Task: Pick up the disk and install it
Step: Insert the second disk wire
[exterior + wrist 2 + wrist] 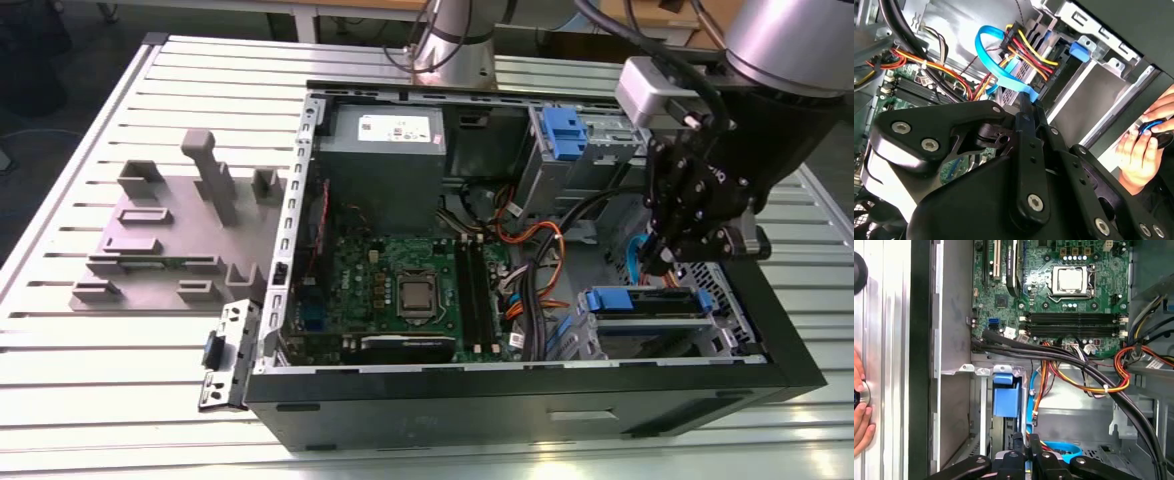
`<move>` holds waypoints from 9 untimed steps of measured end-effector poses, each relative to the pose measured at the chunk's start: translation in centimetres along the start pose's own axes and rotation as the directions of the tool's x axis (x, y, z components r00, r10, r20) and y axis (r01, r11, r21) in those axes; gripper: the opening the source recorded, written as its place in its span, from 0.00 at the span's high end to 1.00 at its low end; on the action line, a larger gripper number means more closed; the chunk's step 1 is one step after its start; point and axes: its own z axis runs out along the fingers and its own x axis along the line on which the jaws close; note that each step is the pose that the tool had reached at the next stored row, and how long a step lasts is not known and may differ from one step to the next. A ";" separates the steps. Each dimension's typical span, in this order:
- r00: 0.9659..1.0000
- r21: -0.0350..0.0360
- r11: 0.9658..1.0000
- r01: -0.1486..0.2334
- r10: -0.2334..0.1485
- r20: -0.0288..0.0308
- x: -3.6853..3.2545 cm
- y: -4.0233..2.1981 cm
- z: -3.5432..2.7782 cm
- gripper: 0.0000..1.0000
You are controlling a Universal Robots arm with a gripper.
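Ribbed metal counter [80,330], open PC case [534,390]. Gripper [705,252] over lower drive cage [587,340], jaws closed, apparently empty. Disk [661,306] seemingly seated in cage. Press squarely along rails; keep clear of blue SATA cable [989,55].

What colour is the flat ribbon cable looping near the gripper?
Light blue, clearest in the second wrist view.

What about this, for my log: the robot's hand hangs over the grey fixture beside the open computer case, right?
No. The exterior view shows the hand over the drive cage inside the open computer case; the grey fixture sits apart, beside it.
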 end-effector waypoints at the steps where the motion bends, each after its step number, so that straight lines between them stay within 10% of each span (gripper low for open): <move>1: 1.000 0.001 1.000 0.000 0.000 0.000 0.12 0.05 0.05 0.84; 9: 1.000 0.016 1.000 -0.001 0.001 0.011 1.04 0.57 0.68 0.84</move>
